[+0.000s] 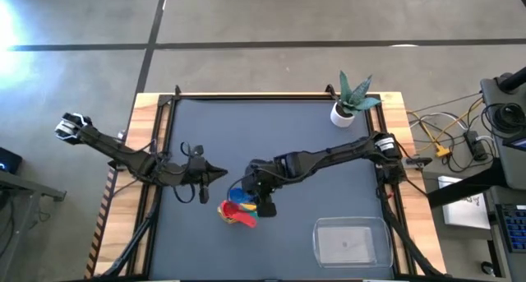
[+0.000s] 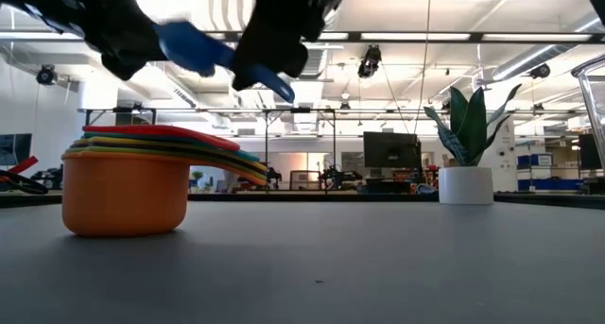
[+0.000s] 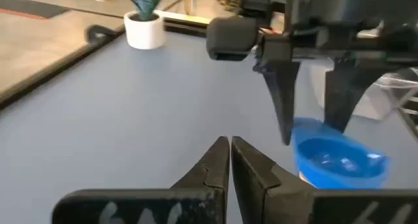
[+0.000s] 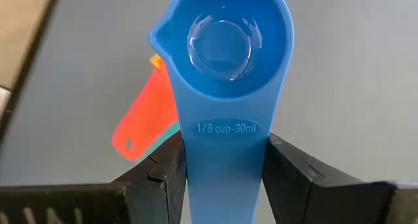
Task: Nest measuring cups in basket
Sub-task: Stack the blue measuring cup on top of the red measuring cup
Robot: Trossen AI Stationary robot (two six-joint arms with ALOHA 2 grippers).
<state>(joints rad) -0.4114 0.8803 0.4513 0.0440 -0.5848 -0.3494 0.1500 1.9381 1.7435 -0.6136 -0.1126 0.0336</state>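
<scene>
The blue measuring cup bears the raised marking "1/8 cup-30ml" on its handle, just beyond the right gripper's jaws. Nothing else is legible.

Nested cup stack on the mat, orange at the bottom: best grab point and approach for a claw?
Probably the fanned handles, not the bowl. The orange cup looks wide for a claw, while the handles jut out flat to one side, clear of the mat. Come in level from that side, fingers above and below the handles. The right claw holds the blue cup.
</scene>
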